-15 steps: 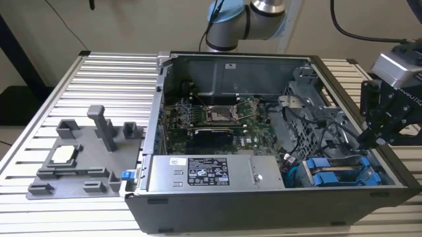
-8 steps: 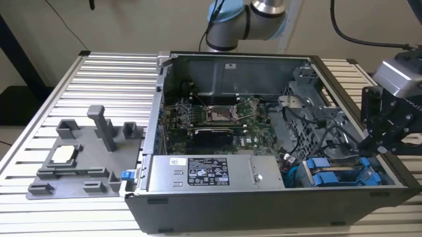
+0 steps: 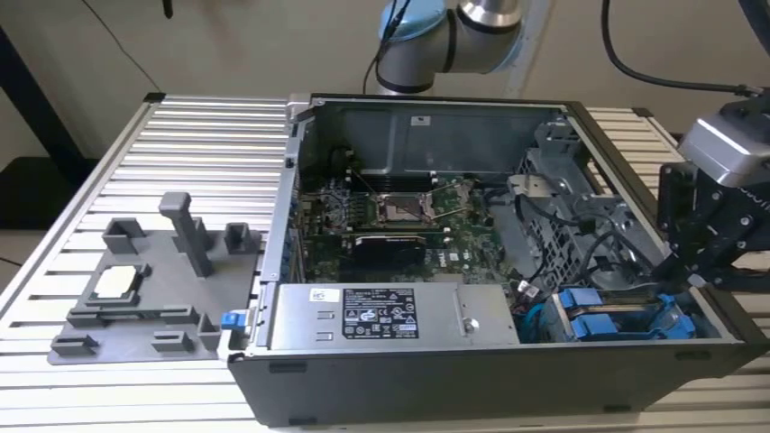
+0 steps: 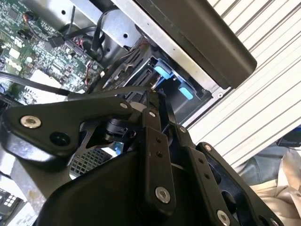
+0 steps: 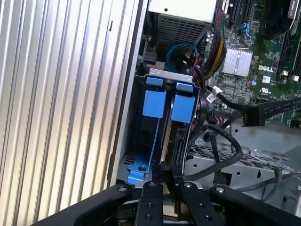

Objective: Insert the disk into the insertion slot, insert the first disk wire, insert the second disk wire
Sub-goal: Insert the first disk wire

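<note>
Black metal fingers stand drawn close together, one on each side of the end of a black cable, pinching it. The disk in its blue carrier sits deep in the insertion slot of the grey drive cage. Just beside it, in the neighbouring bay, sits a second blue-carrier drive. Black cables loop near the cage, apart from the disk. In the exterior view the fingers reach down at the corner of the open computer case on the exterior view's right, with the silver power-supply box and the motherboard beyond. The case lies on a slatted metal desk beside a grey fixture.
</note>
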`<action>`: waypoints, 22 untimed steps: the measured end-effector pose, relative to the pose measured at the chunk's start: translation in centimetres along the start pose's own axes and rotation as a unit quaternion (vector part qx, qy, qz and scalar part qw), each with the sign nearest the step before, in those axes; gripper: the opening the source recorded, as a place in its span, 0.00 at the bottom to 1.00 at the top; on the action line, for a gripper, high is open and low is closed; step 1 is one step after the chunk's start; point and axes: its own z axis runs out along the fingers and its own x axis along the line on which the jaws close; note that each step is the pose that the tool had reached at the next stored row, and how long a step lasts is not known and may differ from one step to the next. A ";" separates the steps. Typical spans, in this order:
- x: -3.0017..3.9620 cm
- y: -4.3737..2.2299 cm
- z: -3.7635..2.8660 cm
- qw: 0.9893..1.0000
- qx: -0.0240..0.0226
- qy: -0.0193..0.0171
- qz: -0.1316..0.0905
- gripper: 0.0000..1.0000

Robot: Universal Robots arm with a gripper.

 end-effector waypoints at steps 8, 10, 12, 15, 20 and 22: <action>-0.09 0.55 0.47 1.000 0.010 -0.002 0.011 0.19; -0.11 0.63 0.54 1.000 0.014 -0.004 0.013 0.19; -0.11 0.64 0.56 1.000 0.016 -0.004 0.013 0.19; -0.10 0.64 0.58 1.000 0.016 -0.004 0.013 0.19; -0.11 0.64 0.58 1.000 0.016 -0.004 0.013 0.19; -0.11 0.64 0.58 1.000 0.016 -0.004 0.013 0.19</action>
